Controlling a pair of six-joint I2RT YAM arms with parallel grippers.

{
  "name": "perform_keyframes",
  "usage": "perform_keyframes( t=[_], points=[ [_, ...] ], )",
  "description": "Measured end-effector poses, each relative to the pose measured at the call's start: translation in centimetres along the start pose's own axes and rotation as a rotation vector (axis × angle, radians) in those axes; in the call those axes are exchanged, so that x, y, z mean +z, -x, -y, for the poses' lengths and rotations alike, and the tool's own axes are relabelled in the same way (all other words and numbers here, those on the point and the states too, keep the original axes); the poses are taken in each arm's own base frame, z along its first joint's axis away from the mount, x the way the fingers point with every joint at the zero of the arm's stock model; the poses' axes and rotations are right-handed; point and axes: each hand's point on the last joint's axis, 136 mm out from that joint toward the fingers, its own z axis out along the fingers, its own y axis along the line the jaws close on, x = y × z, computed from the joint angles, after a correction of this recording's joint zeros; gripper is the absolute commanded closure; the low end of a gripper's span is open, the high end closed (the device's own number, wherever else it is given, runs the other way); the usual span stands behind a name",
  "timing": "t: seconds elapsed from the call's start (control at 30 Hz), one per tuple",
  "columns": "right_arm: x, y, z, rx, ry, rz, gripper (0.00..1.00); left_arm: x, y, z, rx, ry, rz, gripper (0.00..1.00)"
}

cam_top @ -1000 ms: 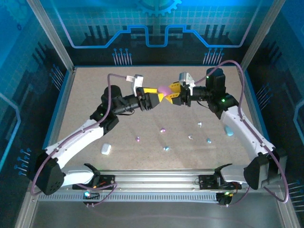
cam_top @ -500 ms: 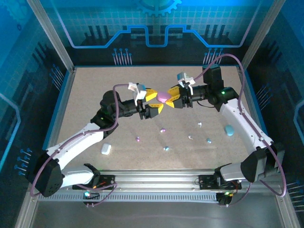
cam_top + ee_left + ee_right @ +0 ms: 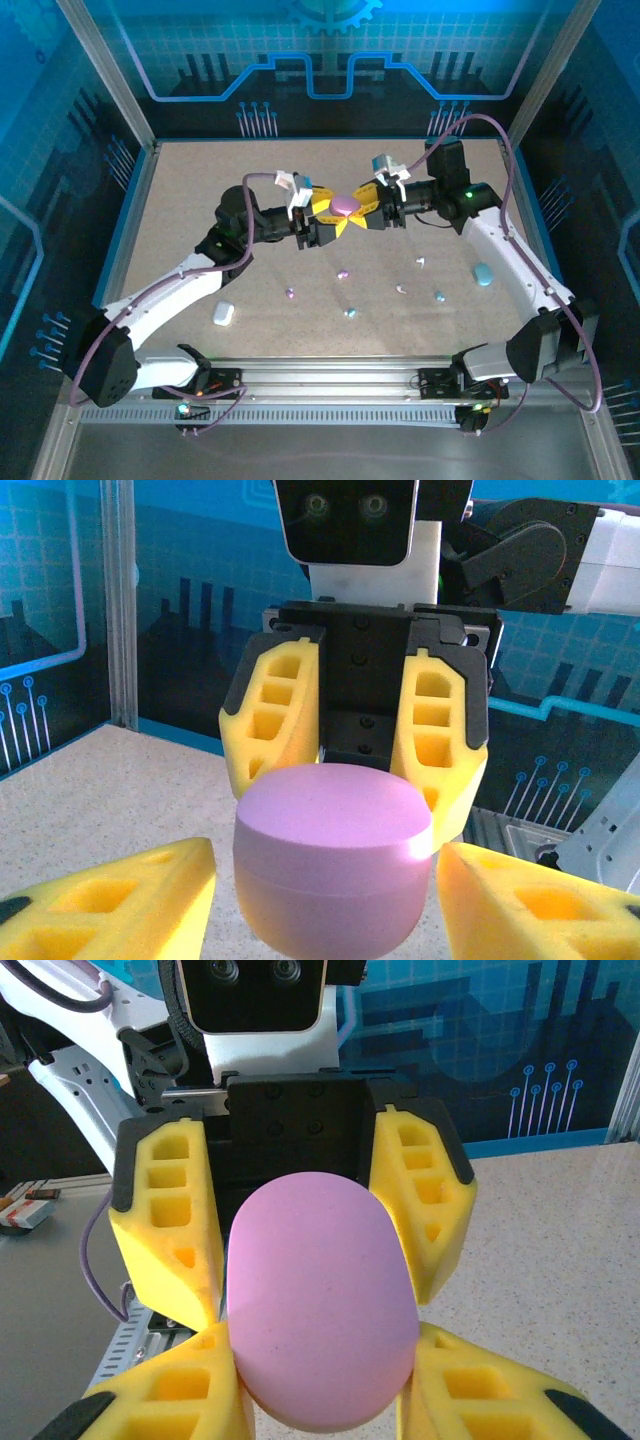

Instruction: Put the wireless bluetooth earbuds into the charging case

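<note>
A purple charging case (image 3: 346, 204), lid shut, hangs in mid-air over the far middle of the table. My right gripper (image 3: 366, 211) is shut on it from the right; its yellow pads (image 3: 175, 1400) press both sides of the case (image 3: 320, 1310). My left gripper (image 3: 330, 213) faces it from the left. Its jaws straddle the case (image 3: 333, 855) with a thin gap on each side, so it stands open. Several tiny earbuds lie on the table: purple (image 3: 343, 272), light blue (image 3: 350, 312) and white (image 3: 420, 262).
A white case (image 3: 223, 313) lies near the front left. A light blue case (image 3: 483, 273) lies at the right, close to the right arm. Metal frame posts and blue panels wall the table (image 3: 200, 200).
The left gripper has come in around the purple case and narrowed its jaws. The right gripper turned slightly with the case, then held still.
</note>
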Motion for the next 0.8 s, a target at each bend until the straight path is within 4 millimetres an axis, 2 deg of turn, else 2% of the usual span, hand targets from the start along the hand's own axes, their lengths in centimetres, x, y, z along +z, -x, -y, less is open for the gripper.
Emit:
perform_keyframes(
  t=[0.27, 0.47, 0.6, 0.8],
  points=[
    [0.03, 0.08, -0.07, -0.016, 0.002, -0.001, 0.67, 0.19, 0.02, 0.03, -0.009, -0.008, -0.014, 0.46],
    [0.02, 0.20, -0.11, -0.025, 0.004, -0.005, 0.66, 0.23, 0.05, 0.28, 0.001, -0.023, -0.024, 0.57],
    [0.02, 0.06, -0.12, -0.019, 0.003, -0.009, 0.62, 0.21, -0.14, 0.32, 0.003, -0.026, -0.033, 0.63],
    [-0.01, 0.08, -0.04, 0.003, -0.001, -0.011, 0.54, 0.21, -0.21, 0.29, 0.016, -0.025, -0.035, 0.64]
  ],
)
